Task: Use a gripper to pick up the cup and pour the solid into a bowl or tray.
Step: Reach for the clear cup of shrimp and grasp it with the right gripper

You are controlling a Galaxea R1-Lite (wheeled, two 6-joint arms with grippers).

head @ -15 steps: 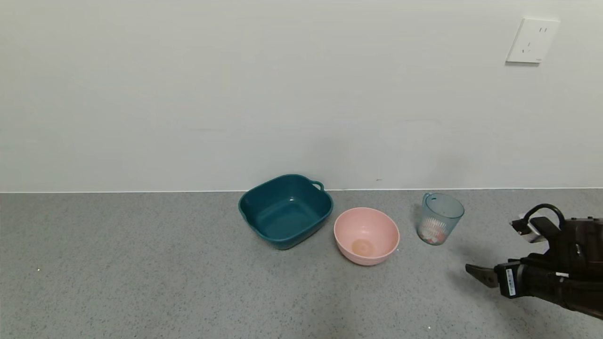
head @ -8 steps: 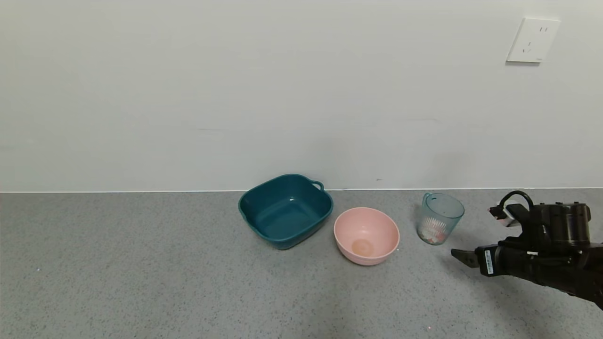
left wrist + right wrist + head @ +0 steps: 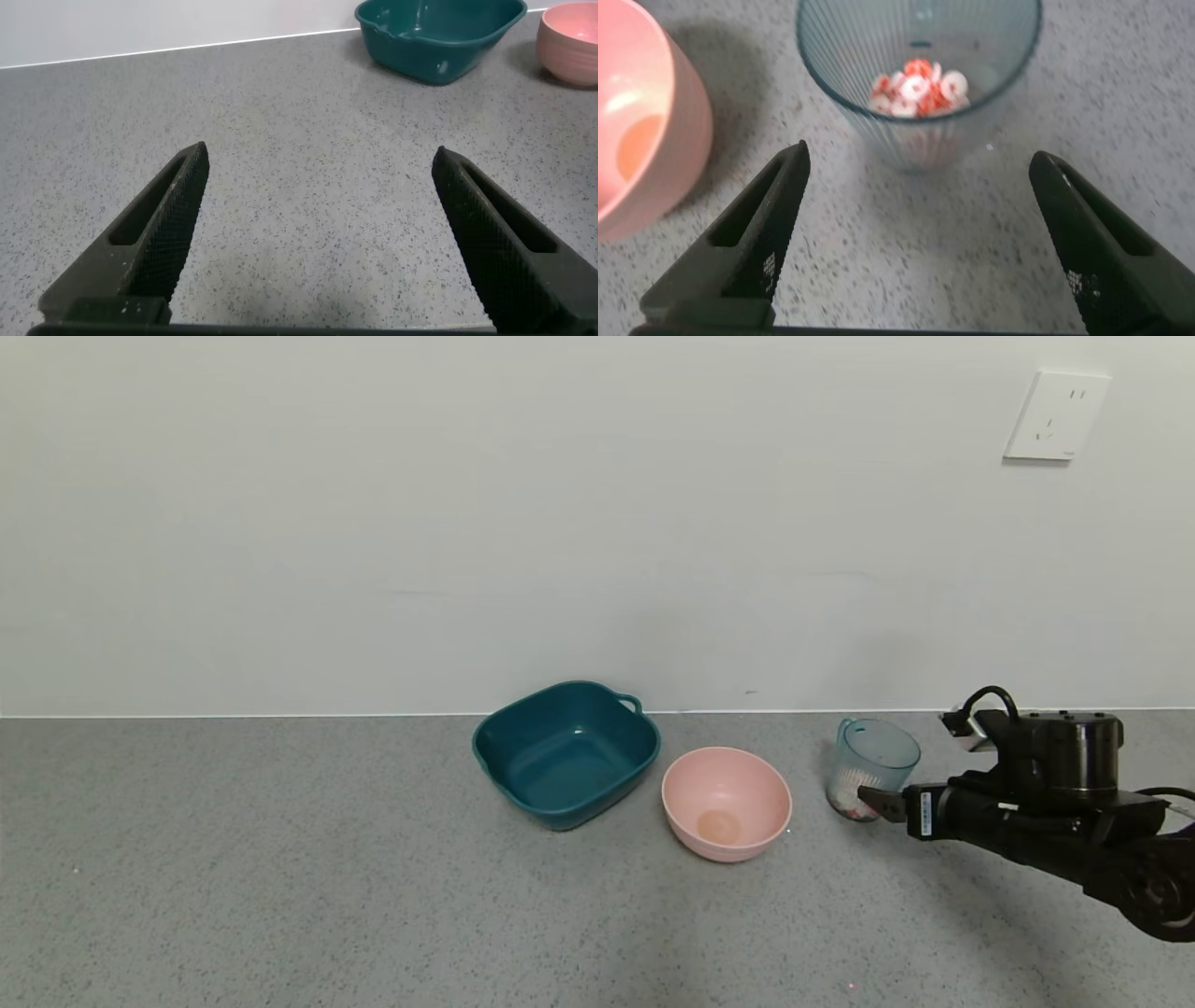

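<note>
I had advanced the right gripper [image 3: 915, 233] leftward to the cup [image 3: 871, 768]; jaws wide open, holding nothing. Cup stood right of the bowl [image 3: 726, 802]. Overshoot risked tipping it.

We see our right arm [image 3: 1036, 817] all black, with a cylindrical wrist, a looped black cable on top and a small white label. The fingers [image 3: 738, 238] are dark, wedge-shaped, with a finely textured inner face.

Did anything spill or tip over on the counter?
No. The cup stands upright with the red-and-white pieces inside, and the pink bowl sits upright beside it.
</note>
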